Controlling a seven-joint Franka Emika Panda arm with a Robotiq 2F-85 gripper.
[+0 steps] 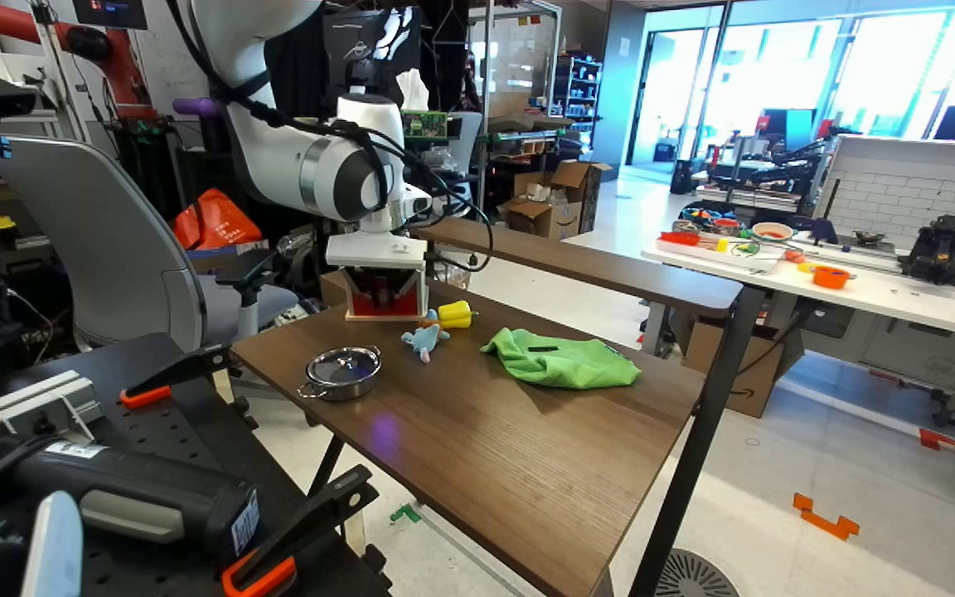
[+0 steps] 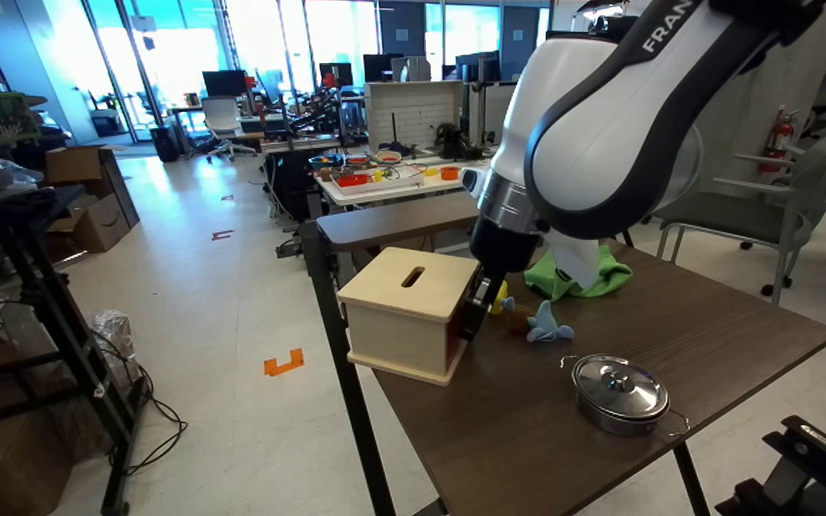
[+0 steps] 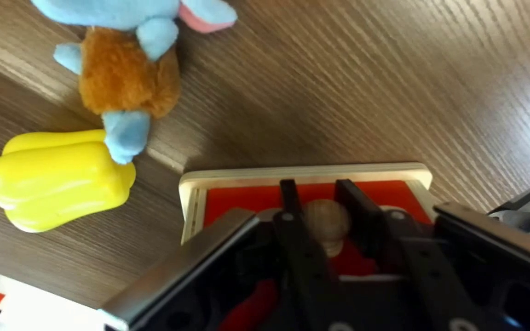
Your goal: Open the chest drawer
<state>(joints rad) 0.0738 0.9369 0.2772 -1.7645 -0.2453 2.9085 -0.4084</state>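
Your gripper (image 3: 317, 185) is straddling the knob (image 3: 327, 221) of the chest drawer (image 3: 242, 198); whether it's clamping, I can't tell. Pulling loosely, you're risking a slip.

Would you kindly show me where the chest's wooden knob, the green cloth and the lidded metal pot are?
Wooden knob (image 3: 327, 220), wrist view: its rounded end.
Green cloth (image 1: 560, 365), in an exterior view: its crumpled middle.
Lidded metal pot (image 2: 621, 395), in an exterior view: its lid.
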